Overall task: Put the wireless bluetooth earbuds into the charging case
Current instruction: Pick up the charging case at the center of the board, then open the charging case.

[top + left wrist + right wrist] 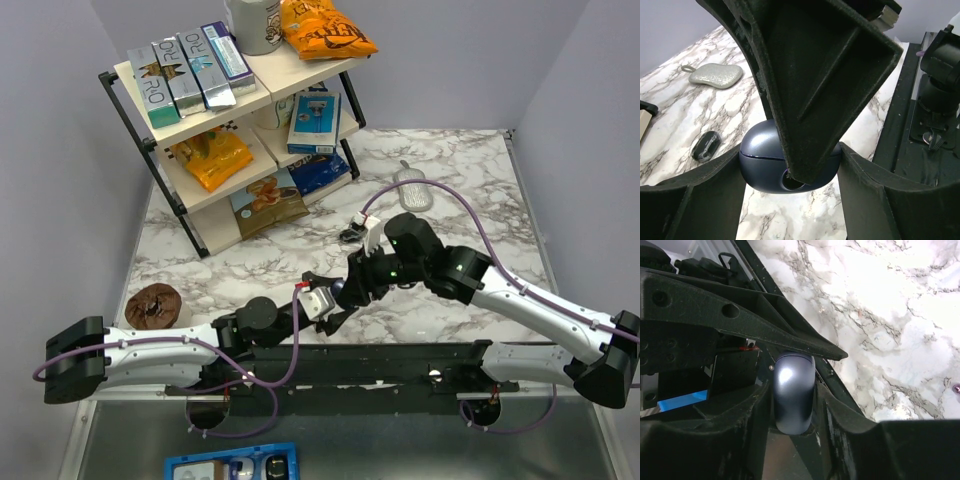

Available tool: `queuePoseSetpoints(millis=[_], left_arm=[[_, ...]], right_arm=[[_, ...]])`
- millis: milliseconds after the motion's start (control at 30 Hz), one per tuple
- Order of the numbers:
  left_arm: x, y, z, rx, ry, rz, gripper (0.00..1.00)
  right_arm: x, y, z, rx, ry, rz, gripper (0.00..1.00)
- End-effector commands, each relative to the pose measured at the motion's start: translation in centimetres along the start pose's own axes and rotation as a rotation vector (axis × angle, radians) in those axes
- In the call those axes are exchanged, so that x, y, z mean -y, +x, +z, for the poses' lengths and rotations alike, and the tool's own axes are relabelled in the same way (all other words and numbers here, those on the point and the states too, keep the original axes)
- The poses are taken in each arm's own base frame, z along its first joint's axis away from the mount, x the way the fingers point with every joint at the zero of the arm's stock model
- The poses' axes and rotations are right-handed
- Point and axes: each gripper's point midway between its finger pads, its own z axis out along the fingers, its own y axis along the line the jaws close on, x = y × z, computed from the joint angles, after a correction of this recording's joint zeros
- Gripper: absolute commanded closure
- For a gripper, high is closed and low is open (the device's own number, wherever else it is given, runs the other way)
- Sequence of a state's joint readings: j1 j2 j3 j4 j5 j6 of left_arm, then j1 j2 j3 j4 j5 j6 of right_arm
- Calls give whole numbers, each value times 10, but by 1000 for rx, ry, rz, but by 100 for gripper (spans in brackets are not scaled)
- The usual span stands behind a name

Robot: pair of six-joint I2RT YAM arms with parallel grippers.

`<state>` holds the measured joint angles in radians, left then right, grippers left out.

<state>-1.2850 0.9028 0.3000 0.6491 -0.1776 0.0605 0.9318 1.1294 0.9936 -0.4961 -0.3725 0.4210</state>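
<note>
- Nearest the arm bases, well in front of the snack shelf (262, 98) and off its right end, the charging case (760, 155) hangs above the marble table (470, 180), caught between both grippers.
- The left gripper (790, 160) is partly open. Its fingers meet the case's two rounded ends, which looks like a hold.
- The right gripper (794, 395) is also partly open, with its fingers close along the case's broad faces. I cannot tell whether they press.
- This reads as a hand-over. One grip should be firm before the other eases, with no twisting.
- The lid is shut. The seam and the long axis run across the left fingers and along the right ones.
- Closer to the shelf lies a black oval object (706, 145). I cannot pick out the earbuds.
</note>
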Motion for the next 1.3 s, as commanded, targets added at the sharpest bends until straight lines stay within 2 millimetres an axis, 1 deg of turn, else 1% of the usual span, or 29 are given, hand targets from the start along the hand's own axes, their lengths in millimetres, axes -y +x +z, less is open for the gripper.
queuePoseSetpoints(millis=[0,33,67,100,133,167,233,333,467,867,1267], left_arm=[[7,-7,3,16,37,5,100],[8,-7,3,16,37,3,100],[8,-5,3,13,37,2,100],[7,-7,3,17,37,3,100],[7,-7,3,17,35,4,100],[7,-6,3,15,34,3,100],[7,-7,2,19,37,1,100],[8,-9,2,25,41,2,100],[7,-10,1,30,39,0,100],[7,-12,-2,40,38,-10,100],[6,-11,-3,42,28,-18,100]], right_arm=[[-2,-9,-9,43,16,0,39],[-2,-12,-11,51,26,-9,36],[3,-13,-14,54,58,-7,35],[3,-18,-17,66,72,-12,34],[4,-20,-19,74,86,-19,33],[10,-23,-22,87,124,-23,33],[13,-24,-24,88,141,-38,31],[24,-16,-20,60,186,-33,31],[30,-13,-18,55,208,-31,31],[42,-5,-22,52,260,-26,31],[46,-8,-32,85,283,-20,31]])
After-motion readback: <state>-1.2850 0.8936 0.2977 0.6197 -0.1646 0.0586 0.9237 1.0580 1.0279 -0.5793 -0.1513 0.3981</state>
